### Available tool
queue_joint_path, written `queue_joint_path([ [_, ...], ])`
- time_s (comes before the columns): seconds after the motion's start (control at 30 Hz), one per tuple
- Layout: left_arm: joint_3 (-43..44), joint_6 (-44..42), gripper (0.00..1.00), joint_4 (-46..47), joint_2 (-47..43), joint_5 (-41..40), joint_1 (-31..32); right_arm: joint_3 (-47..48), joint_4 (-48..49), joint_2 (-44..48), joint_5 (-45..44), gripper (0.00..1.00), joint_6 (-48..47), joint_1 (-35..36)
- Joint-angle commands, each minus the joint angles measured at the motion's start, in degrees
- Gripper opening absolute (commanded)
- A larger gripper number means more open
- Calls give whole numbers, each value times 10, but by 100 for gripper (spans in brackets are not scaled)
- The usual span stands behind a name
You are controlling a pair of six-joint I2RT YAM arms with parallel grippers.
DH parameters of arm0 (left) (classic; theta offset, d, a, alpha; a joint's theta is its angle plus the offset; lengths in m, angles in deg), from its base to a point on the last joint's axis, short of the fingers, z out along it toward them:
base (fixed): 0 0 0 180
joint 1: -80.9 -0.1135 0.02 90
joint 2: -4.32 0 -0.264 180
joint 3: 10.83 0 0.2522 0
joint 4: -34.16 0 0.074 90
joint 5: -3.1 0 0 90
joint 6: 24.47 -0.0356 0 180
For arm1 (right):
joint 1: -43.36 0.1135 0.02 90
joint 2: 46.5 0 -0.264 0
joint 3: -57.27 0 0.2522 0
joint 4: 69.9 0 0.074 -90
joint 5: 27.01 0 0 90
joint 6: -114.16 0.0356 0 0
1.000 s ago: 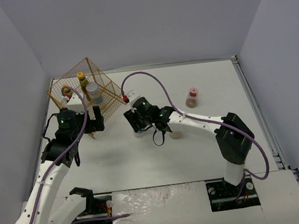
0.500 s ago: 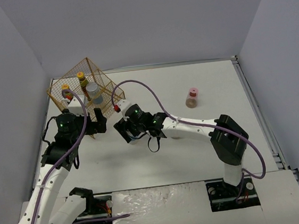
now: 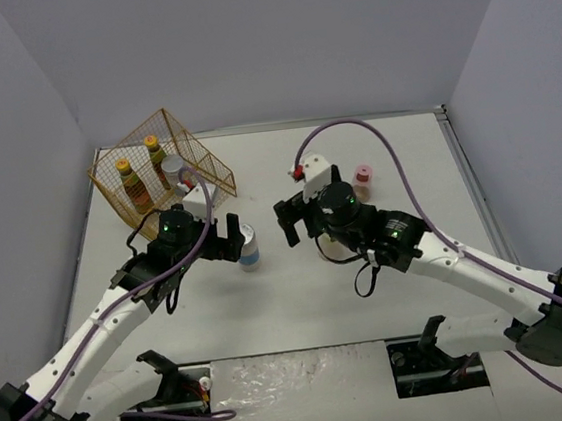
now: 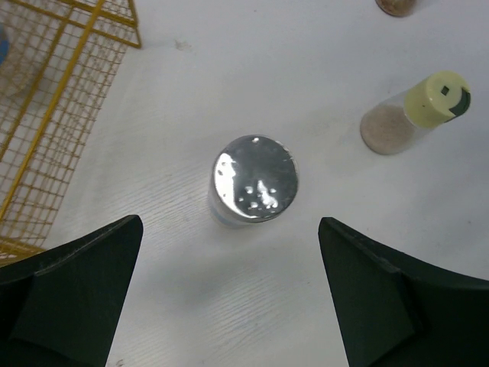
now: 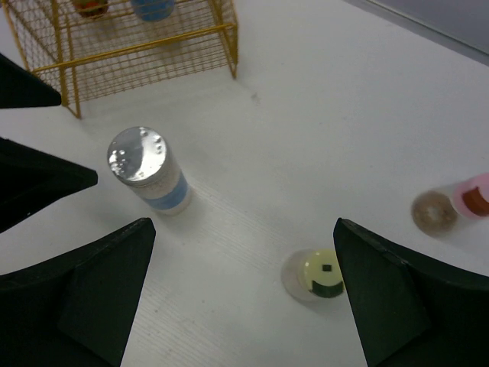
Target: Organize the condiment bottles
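- Silver-lidded bottle (image 3: pixel 249 246) now stands free; right gripper (image 3: pixel 299 231) just let go, jaws wide, backed off.
- Left gripper (image 4: pixel 229 229) wide, bottle just ahead between its fingers: handover likely underway.

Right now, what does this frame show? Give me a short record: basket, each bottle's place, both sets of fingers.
basket: gold wire, far left corner
in basket: two yellow-capped bottles, one silver-lidded bottle
on table: loose silver-lidded bottle upright; green-capped bottle; pink-capped bottle
left fingers: open, framing the loose silver-lidded bottle, not touching
right fingers: open, holding nothing
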Motion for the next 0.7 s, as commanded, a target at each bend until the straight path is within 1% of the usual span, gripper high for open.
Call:
queue_joint_path([
  [0.0,42,21,97,71,49,-54,58,-48,-31,100,-90,100,29,-36],
  [0.13,54,23,97,81,102,-87,94,-88,-33,165,-92,100,42,-74],
  [0.23,74,25,97,77,150,-113,120,-113,-34,199,-96,100,48,-87],
  [0.33,91,38,97,55,181,-156,131,-123,-36,212,-96,100,50,-89],
  [0.4,96,51,94,45,200,-169,133,-131,-37,217,-95,100,53,-90],
  [0.47,94,57,83,47,210,-174,135,-136,-37,219,-95,100,54,-92],
  [0.5,93,62,75,47,212,-178,135,-139,-37,221,-95,100,54,-92],
  [0.6,86,77,56,48,214,-188,136,-145,-37,224,-94,100,53,-92],
  [0.67,79,81,51,50,214,-191,136,-146,-37,226,-93,100,53,-93],
])
